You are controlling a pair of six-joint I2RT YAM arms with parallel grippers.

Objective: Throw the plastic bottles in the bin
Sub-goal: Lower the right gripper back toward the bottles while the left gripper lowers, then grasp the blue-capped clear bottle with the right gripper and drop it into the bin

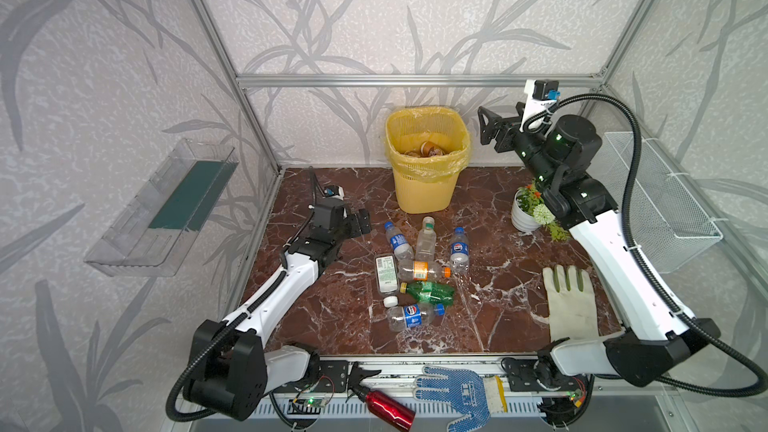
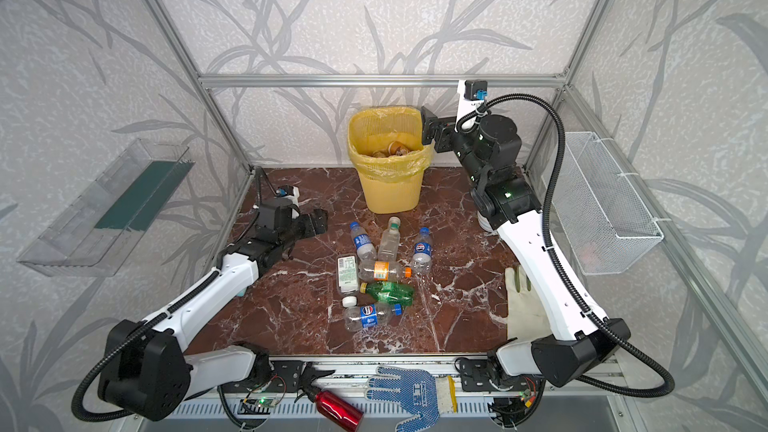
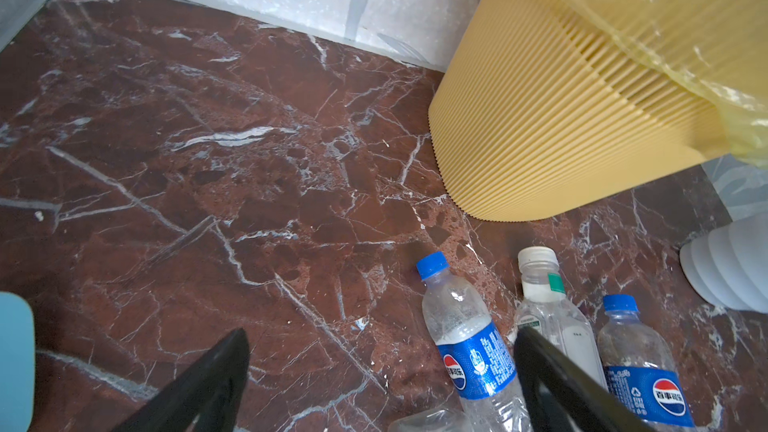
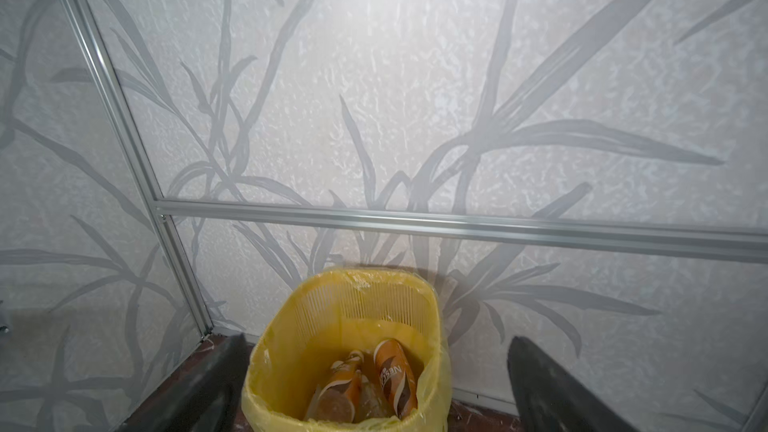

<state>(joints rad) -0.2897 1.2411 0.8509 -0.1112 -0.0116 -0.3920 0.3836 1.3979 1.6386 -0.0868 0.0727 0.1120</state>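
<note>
Several plastic bottles lie in a loose cluster mid-table: a blue-labelled one, a clear one, an orange-labelled one, a green one and others. The yellow bin stands at the back wall, and brown-labelled bottles lie inside it. My left gripper hovers low, left of the cluster, open and empty. High beside the bin's right rim, my right gripper stands open with nothing between its fingers.
A white flower pot sits under the right arm, with a pale glove in front of it. A blue dotted glove and a red metal bottle lie on the front rail. A wire basket and a clear tray hang on the side walls.
</note>
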